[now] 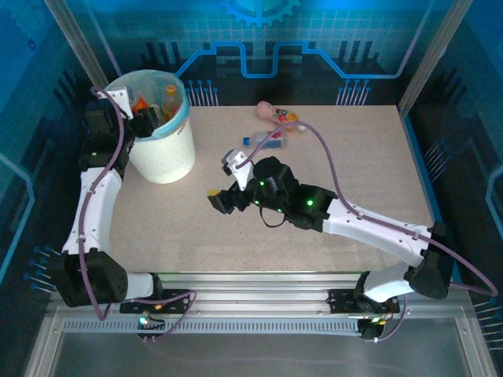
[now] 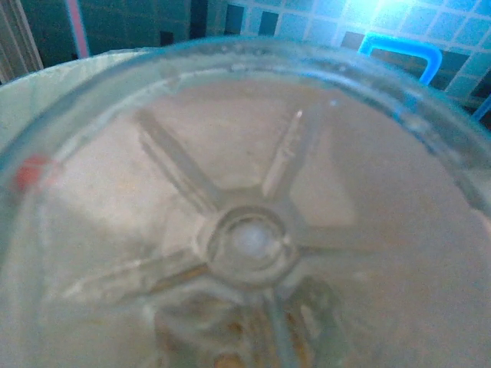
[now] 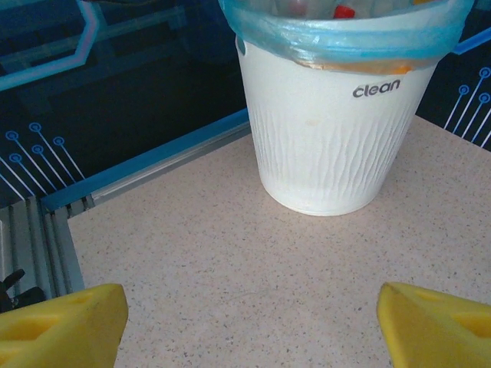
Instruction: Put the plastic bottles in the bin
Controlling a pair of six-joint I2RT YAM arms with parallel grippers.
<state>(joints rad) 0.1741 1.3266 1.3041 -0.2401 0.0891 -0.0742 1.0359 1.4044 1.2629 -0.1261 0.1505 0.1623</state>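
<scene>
**Step in hand (judged): releasing a bottle into the bin.**

The left claw [image 1: 146, 122] hangs at the near-left rim of the bin [image 1: 169, 157], which stands far left on the bench [image 1: 354, 181]. The ribbed base of a clear bottle [image 2: 249, 241] sits right against the left wrist lens. The fingers are hidden, so whether the claw grips the bottle cannot be told.

1. Confirm the bottle is inside the rim line before opening.
2. Open fully, then lift straight up. A sideways exit could snag the blue liner [image 3: 345, 38].
3. Several bottles [image 1: 167, 100] already lie in the bin, so expect the load to settle high.

The right claw [image 3: 245, 330] is at mid-bench facing the bin, spread wide and empty. The pink bottle [image 1: 271, 112] and the blue-capped bottle [image 1: 266, 140] lie near each other at far centre, probably within the right arm's reach. Route that arm clear of the bin wall.
</scene>
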